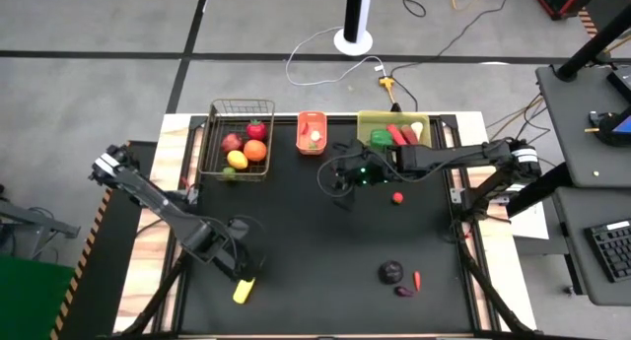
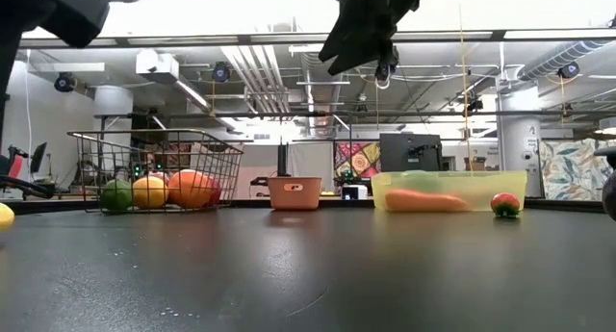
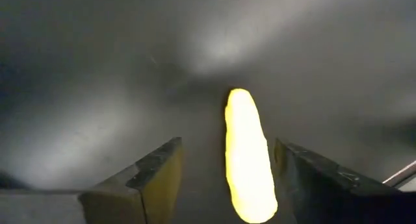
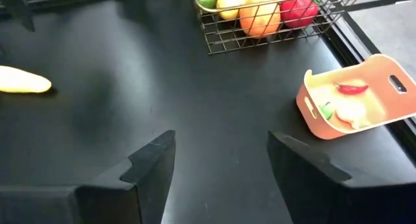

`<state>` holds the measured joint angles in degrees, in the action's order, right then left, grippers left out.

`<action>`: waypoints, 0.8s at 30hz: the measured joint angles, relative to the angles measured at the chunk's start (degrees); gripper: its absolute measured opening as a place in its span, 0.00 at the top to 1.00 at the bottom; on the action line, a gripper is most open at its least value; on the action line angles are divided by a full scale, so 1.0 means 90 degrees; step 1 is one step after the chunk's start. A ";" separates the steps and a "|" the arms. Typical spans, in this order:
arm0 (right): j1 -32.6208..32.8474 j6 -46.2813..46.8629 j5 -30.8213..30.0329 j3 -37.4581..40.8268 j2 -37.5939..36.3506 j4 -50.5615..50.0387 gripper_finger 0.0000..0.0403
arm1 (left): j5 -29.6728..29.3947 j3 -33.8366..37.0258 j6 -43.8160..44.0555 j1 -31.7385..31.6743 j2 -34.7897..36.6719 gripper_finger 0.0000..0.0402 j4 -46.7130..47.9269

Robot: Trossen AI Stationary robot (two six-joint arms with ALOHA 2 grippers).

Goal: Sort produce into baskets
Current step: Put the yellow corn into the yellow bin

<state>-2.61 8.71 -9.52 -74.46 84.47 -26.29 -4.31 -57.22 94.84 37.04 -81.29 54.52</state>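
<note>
Left wrist view alone shows the left gripper (image 3: 224, 178) open, fingers either side of the yellow corn (image 3: 248, 160), long axis parallel to them; overhead, corn (image 1: 244, 291) lies near the table's (image 1: 315, 232) front edge; right gripper (image 4: 221, 165), released and empty, hovers before the wire basket (image 1: 237, 140), orange basket (image 1: 312, 132) and yellow-green bin (image 1: 392, 131).

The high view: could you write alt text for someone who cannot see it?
Two dark robot arms work over a black table: the left hand hovers open over a long yellow vegetable, the right hand open before three baskets of toy produce along the far edge.
</note>
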 joint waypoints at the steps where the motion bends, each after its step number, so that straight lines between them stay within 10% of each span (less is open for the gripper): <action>1: 0.0000 -0.0027 0.0000 0.0000 0.0000 -0.0002 0.41 | 0.0056 -0.0043 0.0032 0.0018 -0.0131 0.44 -0.0045; 24: 0.0027 -0.0257 0.0078 0.0000 0.0002 -0.0026 0.34 | -0.0071 -0.0856 -0.0151 0.0145 -0.1856 0.37 -0.0087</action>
<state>-2.37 6.39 -8.82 -74.46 84.49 -26.52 -4.95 -64.93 93.48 38.35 -98.00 53.74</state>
